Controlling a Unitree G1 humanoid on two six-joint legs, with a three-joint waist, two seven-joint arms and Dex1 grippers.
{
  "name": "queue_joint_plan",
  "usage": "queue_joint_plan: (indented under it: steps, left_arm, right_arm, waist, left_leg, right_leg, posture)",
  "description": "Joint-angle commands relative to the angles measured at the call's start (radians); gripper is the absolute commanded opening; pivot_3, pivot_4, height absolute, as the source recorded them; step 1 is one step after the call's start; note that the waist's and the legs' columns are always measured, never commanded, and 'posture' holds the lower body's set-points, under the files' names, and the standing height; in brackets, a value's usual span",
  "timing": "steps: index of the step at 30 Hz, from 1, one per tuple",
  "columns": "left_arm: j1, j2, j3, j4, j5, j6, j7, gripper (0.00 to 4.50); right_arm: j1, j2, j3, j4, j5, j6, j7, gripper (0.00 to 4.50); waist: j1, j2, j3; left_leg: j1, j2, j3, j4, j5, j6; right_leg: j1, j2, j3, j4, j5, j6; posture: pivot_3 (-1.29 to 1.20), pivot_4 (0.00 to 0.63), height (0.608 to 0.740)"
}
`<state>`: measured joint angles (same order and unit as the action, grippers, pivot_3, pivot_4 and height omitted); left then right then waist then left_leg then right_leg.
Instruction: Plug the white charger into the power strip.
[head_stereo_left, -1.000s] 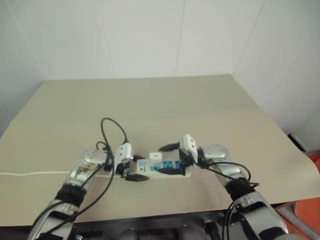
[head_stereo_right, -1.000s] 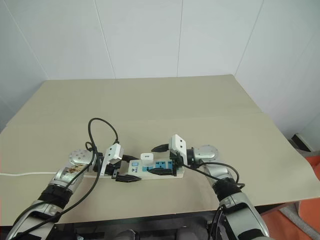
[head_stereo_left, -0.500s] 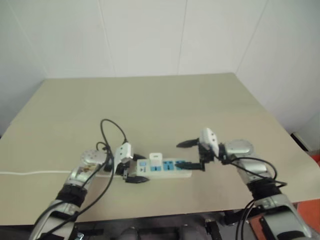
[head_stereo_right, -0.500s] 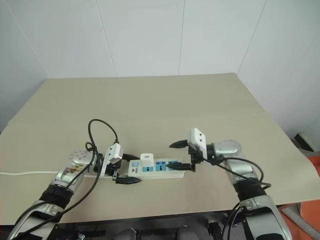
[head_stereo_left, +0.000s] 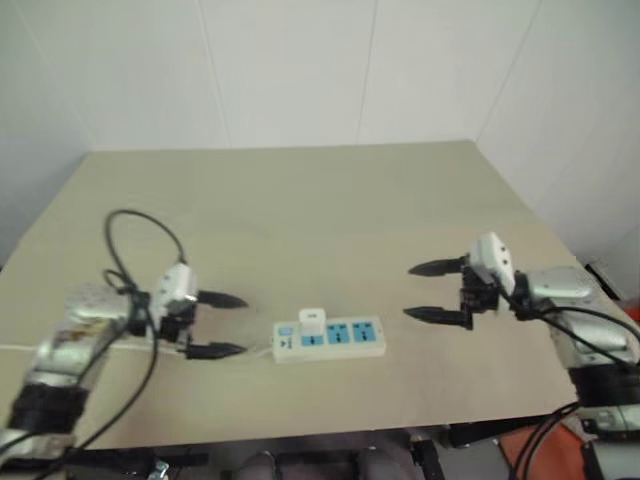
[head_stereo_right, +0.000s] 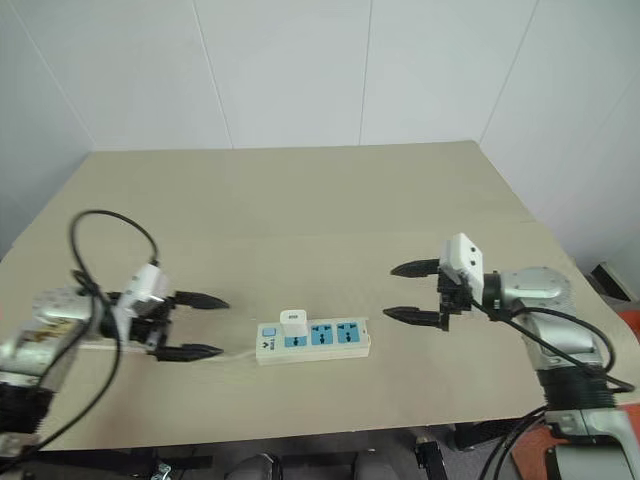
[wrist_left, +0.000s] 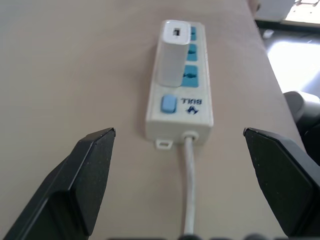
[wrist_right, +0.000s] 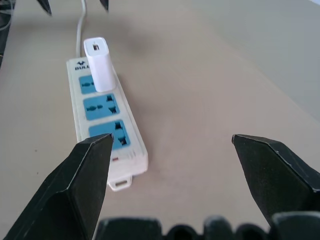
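Charger (head_stereo_right: 292, 322) stands upright in the socket nearest the switch end of the strip (head_stereo_right: 335, 338), which lies flat on the table (head_stereo_right: 300, 200) near its front edge, cord (wrist_left: 190, 190) running off toward the left arm. From the left wrist view the white cube sits squarely on its blue face, with no lean that I can make out; whether the prongs are fully home cannot be told, since the base hides them. Both grippers are released and empty: the left gripper (head_stereo_right: 190, 325) hangs wide open beside the cord end, apart from the strip, and the right gripper (head_stereo_right: 412, 291) hangs wide open off the far end, also apart. By my reading the plugging itself looks done and the step in hand is the retreat. To do that well, each arm should draw away along a line that keeps its lower finger above the table and clear of the strip, because a brush against the light bar could slide it or tip the charger. The left arm needs extra care with the cord, which lies right under its fingers; snagging it would drag the whole strip. If a seating check is wanted, a gentle press straight down on the charger's top, with the strip steadied, would serve better than any sideways nudge.
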<state>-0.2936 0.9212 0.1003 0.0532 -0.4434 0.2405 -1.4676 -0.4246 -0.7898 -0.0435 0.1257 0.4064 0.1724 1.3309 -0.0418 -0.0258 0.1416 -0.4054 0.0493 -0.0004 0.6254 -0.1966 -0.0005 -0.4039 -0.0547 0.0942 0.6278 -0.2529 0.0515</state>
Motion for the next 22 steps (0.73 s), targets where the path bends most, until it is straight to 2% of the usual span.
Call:
queue_joint_plan:
  steps: [1,4,8,22]
  left_arm:
    - [0.035,0.053,0.084,-0.022,-0.027,-0.003,-0.005,4.47]
    - [0.097,0.102,0.160,-0.051,-0.056,0.018,-0.015,4.47]
    - [0.143,0.112,0.201,-0.088,-0.077,0.040,0.005,4.47]
    - [0.147,0.058,0.170,-0.158,-0.114,0.086,0.078,4.47]
  right_arm:
    - [0.037,-0.040,-0.066,-0.063,0.025,0.011,-0.016,4.50]
    - [0.096,-0.091,-0.110,-0.081,0.027,0.014,-0.016,4.50]
    - [0.130,-0.122,-0.138,-0.090,0.033,0.023,-0.026,4.50]
    - [0.154,-0.131,-0.145,-0.142,0.027,0.047,-0.069,4.50]
  waist:
    - [0.001,0.000,0.000]
    - [0.002,0.000,0.001]
    - [0.003,0.000,0.001]
    - [0.003,0.000,0.001]
  left_leg:
    - [0.000,0.000,0.000,0.000,0.000,0.000]
    - [0.000,0.000,0.001,0.000,0.000,0.000]
    - [0.000,0.000,0.001,0.000,0.000,0.000]
    - [0.001,0.000,0.002,0.001,0.000,0.000]
  right_leg:
    - [0.000,0.000,0.000,0.000,-0.001,0.001]
    - [0.000,-0.001,0.000,0.000,-0.001,0.002]
    - [0.000,-0.001,0.000,0.000,-0.001,0.002]
    - [0.000,-0.001,0.000,0.000,-0.001,0.001]
  posture:
    - [0.00,0.150,0.740]
    - [0.00,0.150,0.740]
    - [0.00,0.150,0.740]
    - [0.00,0.150,0.740]
